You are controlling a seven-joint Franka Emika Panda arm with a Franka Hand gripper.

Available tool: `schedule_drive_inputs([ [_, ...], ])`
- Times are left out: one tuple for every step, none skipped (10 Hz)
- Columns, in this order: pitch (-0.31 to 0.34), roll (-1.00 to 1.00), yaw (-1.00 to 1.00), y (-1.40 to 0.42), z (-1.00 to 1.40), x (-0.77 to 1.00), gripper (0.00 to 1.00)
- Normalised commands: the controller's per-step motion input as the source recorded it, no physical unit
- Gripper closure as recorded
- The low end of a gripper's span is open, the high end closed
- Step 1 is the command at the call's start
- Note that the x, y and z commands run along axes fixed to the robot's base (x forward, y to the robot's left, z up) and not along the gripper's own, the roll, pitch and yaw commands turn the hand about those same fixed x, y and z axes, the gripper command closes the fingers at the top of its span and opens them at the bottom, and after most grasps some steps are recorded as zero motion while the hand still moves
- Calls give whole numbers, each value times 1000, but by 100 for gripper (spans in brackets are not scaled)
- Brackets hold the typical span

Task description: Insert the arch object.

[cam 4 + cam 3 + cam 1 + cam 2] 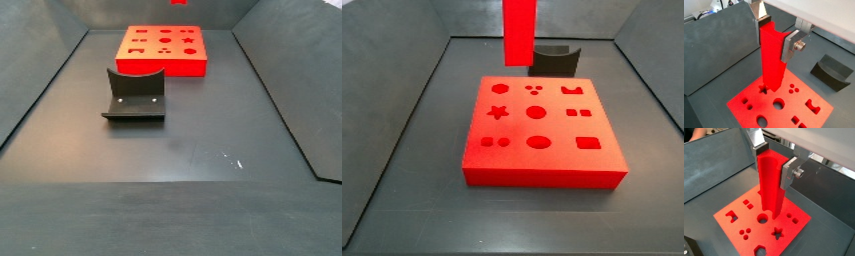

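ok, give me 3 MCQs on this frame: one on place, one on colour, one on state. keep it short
1. Where is the bar?
A. lying on the floor
B. held upright above the board
C. leaning on the grey block

2. What colour is the board?
A. red
B. blue
C. grey

3. What is the state of the gripper?
A. open and empty
B. shut on the grey block
C. shut on the bar

Answers:
1. B: both wrist views show the bar hanging vertically, its lower end over the board's cut-outs; a side view shows it clear above the board's far edge.
2. A: the board is bright red in both side views, like the bar.
3. C: in both wrist views the silver fingers press against the bar's sides near its top.
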Motion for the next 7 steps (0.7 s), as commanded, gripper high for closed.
schedule_drive_inputs([
  [0, 69, 0, 0, -217, 340, 100],
  [0, 93, -11, 89, -246, 829, 100],
  [0, 90, 0, 131, -260, 1000, 100],
  [0, 57, 0, 143, -249, 1000, 100],
  [0, 46, 0, 206, -283, 1000, 100],
  [0, 51, 0, 263, -309, 1000, 100],
  [0, 84, 0, 271, -351, 1000, 100],
])
